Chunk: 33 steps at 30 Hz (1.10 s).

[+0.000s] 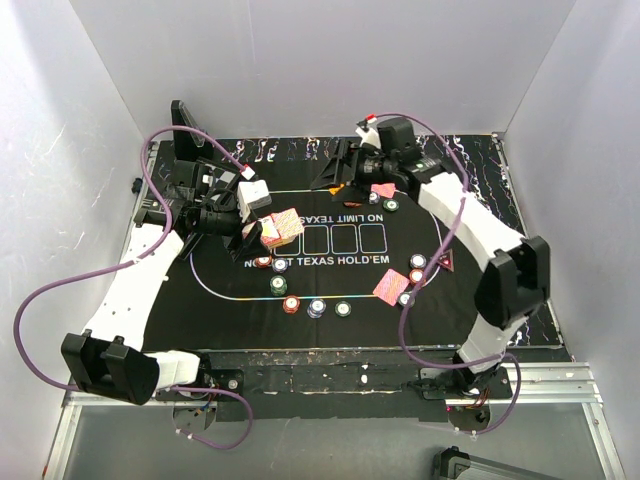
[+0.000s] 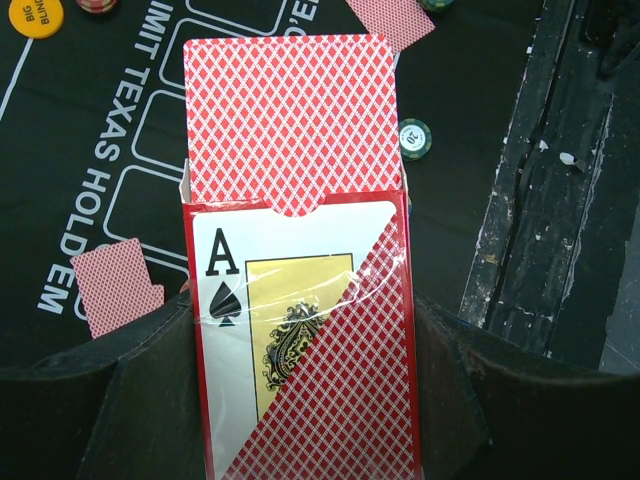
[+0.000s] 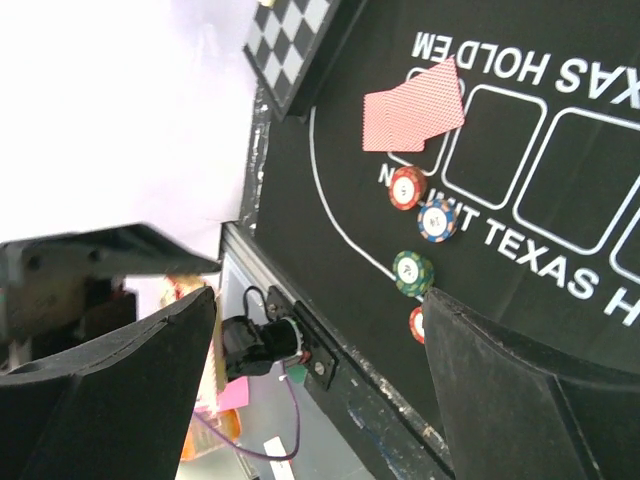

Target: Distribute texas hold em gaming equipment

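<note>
- Top external view, nearest edge: a row of three chips point(image 1: 316, 307), red, blue-white and green, lies on the black mat point(image 1: 230, 310), well apart from both grippers.
- Just beyond, on the right, two face-down cards point(image 1: 390, 287) lie on the mat, with the dark-red triangle marker point(image 1: 443, 263) and a few chips near them.
- At mid-mat on the left, the left gripper point(image 1: 256, 228) is clamped on the card box point(image 1: 281, 228), holding it above the printed lettering.
- The left wrist camera shows the box wedged squarely between the two fingers point(image 2: 140, 400), its ace-of-spades face toward the lens. The red-backed deck point(image 2: 285, 120) sticks out of the open top, past the fingertips.
- Beyond the box in that view, loose cards point(image 2: 115, 285) lie on the mat to the left, a green chip point(image 2: 415, 138) to the right, and a yellow disc point(image 2: 38, 15) at the top left corner.
- Farthest back, the right gripper point(image 1: 330, 175) hangs over the mat's far side with its jaws spread wide and nothing between them. A far card pair point(image 1: 383, 190) lies near it, on the wrist side.
- In the right wrist view, chips and two overlapping cards point(image 3: 415, 110) lie beyond the parted fingers point(image 3: 520, 400), untouched. A checkered board point(image 3: 290, 35) sits at the mat's corner.
</note>
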Each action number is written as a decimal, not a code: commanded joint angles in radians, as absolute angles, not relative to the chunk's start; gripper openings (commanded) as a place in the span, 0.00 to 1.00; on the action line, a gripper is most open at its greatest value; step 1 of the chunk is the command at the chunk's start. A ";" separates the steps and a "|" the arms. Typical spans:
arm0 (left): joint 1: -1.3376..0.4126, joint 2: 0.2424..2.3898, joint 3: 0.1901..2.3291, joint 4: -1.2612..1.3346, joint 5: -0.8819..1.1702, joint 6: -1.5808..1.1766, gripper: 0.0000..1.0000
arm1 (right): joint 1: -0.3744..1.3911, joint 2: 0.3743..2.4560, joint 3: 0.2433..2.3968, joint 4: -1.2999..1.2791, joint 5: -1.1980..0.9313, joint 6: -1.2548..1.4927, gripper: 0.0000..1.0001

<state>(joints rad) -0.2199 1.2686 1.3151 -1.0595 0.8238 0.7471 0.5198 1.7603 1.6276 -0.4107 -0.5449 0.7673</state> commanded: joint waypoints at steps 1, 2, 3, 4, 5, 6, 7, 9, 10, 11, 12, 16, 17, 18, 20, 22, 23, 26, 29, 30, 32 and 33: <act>-0.224 1.259 1.315 -1.015 0.859 0.752 0.00 | 0.512 1.646 1.505 -0.293 -0.624 0.807 0.91; -0.224 1.261 1.318 -1.012 0.859 0.752 0.00 | 0.512 1.623 1.476 -0.254 -0.635 0.822 0.91; -0.224 1.265 1.316 -1.011 0.861 0.753 0.00 | 0.512 1.609 1.457 -0.229 -0.647 0.836 0.91; -0.222 1.270 1.316 -1.009 0.859 0.755 0.00 | 0.515 1.595 1.442 -0.203 -0.667 0.853 0.91; -0.224 1.272 1.318 -1.008 0.858 0.756 0.00 | 0.525 1.588 1.427 -0.171 -0.682 0.864 0.91; -0.224 1.275 1.319 -1.006 0.854 0.756 0.00 | 0.535 1.589 1.417 -0.147 -0.698 0.877 0.91; -0.222 1.278 1.322 -1.006 0.854 0.756 0.00 | 0.549 1.594 1.417 -0.134 -0.707 0.882 0.91; -0.222 1.281 1.328 -1.008 0.853 0.758 0.00 | 0.578 1.612 1.433 -0.129 -0.724 0.881 0.91; -0.224 1.284 1.331 -1.006 0.853 0.756 0.00 | 0.593 1.621 1.439 -0.124 -0.726 0.884 0.91; -0.224 1.287 1.338 -1.005 0.853 0.755 0.00 | 0.604 1.631 1.448 -0.123 -0.727 0.882 0.92; -0.224 1.289 1.341 -1.005 0.853 0.753 0.00 | 0.617 1.641 1.453 -0.123 -0.727 0.881 0.92; -0.224 1.290 1.351 -1.002 0.854 0.747 0.00 | 0.644 1.681 1.460 -0.089 -0.747 0.896 0.92; -0.222 1.292 1.353 -1.000 0.854 0.747 0.00 | 0.650 1.695 1.463 -0.083 -0.752 0.899 0.92; -0.224 1.293 1.353 -1.000 0.854 0.747 0.00 | 0.655 1.704 1.468 -0.081 -0.753 0.902 0.92; -0.224 1.295 1.353 -1.000 0.856 0.746 0.00 | 0.660 1.721 1.471 -0.081 -0.759 0.907 0.92; -0.224 1.292 1.356 -1.000 0.857 0.744 0.00 | 0.661 1.733 1.470 -0.077 -0.765 0.911 0.88; -0.224 1.293 1.358 -1.000 0.857 0.744 0.00 | 0.660 1.738 1.468 -0.074 -0.768 0.911 0.84; -0.224 1.293 1.361 -1.002 0.859 0.744 0.00 | 0.661 1.750 1.463 -0.066 -0.779 0.919 0.75; -0.224 1.292 1.365 -1.000 0.859 0.742 0.00 | 0.660 1.746 1.462 -0.064 -0.779 0.923 0.65; -0.224 1.292 1.364 -1.000 0.859 0.742 0.00 | 0.660 1.744 1.462 -0.063 -0.778 0.923 0.62; -0.224 1.293 1.364 -0.999 0.861 0.742 0.00 | 0.657 1.737 1.460 -0.066 -0.773 0.923 0.58; -0.224 1.293 1.364 -0.997 0.861 0.742 0.00 | 0.655 1.733 1.460 -0.069 -0.773 0.923 0.57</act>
<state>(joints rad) -0.2199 1.3037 1.3174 -1.0256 0.8143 0.7464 0.6590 1.7561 1.4315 -0.0925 -0.7666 0.9257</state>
